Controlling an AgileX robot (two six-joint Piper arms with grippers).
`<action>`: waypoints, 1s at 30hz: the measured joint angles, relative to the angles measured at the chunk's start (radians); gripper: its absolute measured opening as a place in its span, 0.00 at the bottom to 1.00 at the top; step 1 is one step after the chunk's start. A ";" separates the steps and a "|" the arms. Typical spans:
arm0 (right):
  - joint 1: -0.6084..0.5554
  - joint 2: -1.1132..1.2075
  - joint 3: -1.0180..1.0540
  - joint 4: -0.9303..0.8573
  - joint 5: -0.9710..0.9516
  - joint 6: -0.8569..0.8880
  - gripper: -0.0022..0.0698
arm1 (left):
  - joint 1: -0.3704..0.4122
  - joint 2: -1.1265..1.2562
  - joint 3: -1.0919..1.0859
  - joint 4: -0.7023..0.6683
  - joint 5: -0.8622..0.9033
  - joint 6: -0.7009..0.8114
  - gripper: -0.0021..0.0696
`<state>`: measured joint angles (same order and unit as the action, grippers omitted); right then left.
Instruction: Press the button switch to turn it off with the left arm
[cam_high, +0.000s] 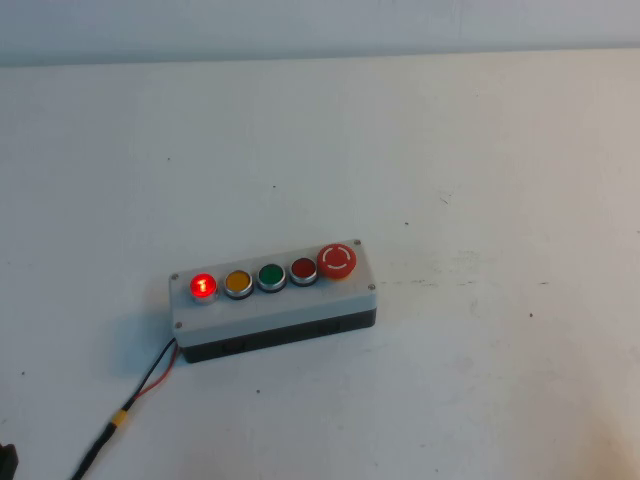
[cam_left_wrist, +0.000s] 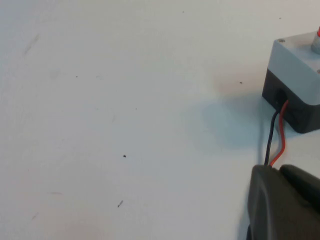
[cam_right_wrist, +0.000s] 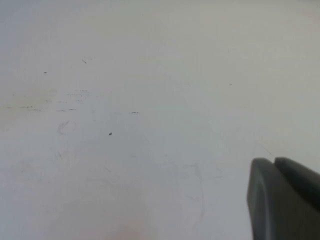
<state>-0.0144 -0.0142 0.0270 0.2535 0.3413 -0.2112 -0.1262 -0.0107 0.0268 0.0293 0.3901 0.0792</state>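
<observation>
Switch (cam_high: 203, 286) glowed red at box's (cam_high: 275, 305) left end. Left pincer (cam_left_wrist: 280, 205) sat shut, empty, near-left of it, apart. Right pincer (cam_right_wrist: 282, 200) shut, empty, over bare surface (cam_right_wrist: 150, 100).

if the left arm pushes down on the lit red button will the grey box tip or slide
Tipping seems unlikely: the grey box sits low and long. The button switch is at one end, so it may slide slightly. Left gripper and right gripper are away.

The box (cam_high: 275, 310) sits on the surface (cam_high: 480, 150), button switch (cam_high: 203, 286) at its left end, four more buttons running right. Wires (cam_high: 150, 375) exit its left end. Left gripper (cam_left_wrist: 285, 205) hangs just off that end; right gripper (cam_right_wrist: 282, 200) is elsewhere over the surface.
</observation>
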 joint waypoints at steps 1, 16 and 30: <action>0.000 0.000 0.000 0.000 0.000 0.000 0.01 | 0.000 0.000 0.000 0.000 0.000 0.000 0.03; 0.000 0.000 0.000 0.000 0.000 0.000 0.01 | 0.000 0.000 0.000 0.000 0.000 0.000 0.03; 0.000 0.000 0.000 0.000 0.000 0.000 0.01 | 0.000 0.000 0.000 -0.011 -0.008 0.000 0.03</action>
<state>-0.0144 -0.0142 0.0270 0.2535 0.3413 -0.2112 -0.1262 -0.0107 0.0268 0.0186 0.3817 0.0792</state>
